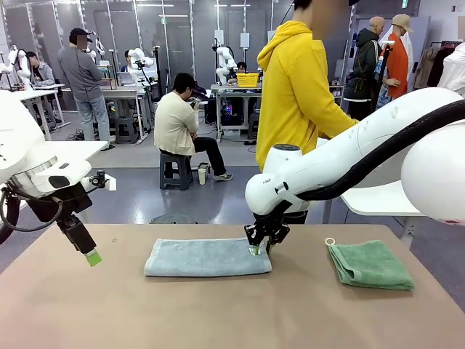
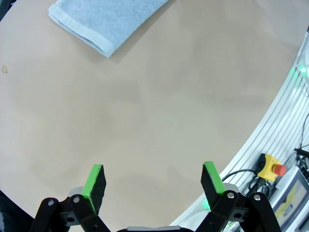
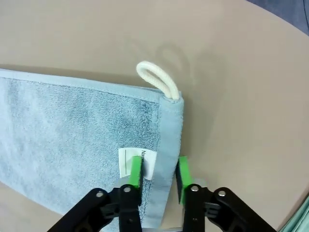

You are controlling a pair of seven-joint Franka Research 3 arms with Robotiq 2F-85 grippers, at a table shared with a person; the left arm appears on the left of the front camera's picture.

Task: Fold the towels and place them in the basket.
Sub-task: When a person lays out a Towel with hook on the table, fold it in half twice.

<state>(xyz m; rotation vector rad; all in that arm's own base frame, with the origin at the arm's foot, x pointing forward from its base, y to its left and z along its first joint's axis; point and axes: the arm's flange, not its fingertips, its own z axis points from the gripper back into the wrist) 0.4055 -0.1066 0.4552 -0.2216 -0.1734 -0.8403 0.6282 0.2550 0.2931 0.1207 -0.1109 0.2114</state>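
A pale grey-blue towel (image 1: 207, 257) lies folded into a long strip across the middle of the table. My right gripper (image 1: 260, 247) is at the strip's right end. In the right wrist view its gripper (image 3: 159, 174) is closing on the towel's (image 3: 72, 125) hemmed edge, beside the white tag (image 3: 145, 162) and below a white loop (image 3: 157, 79). A mint green towel (image 1: 370, 264) lies folded at the right of the table. My left gripper (image 1: 91, 256) hangs open over the table's left side, nothing between its fingers (image 2: 95, 181); the grey-blue towel (image 2: 104, 19) lies beyond it. The basket is not on the table.
A person in a yellow hoodie (image 1: 298, 87) stands at the far side of the table, behind my right arm. Bare tan tabletop (image 1: 218, 313) stretches along the near side. A yellow box with a red stop button (image 2: 273, 167) sits off the table edge.
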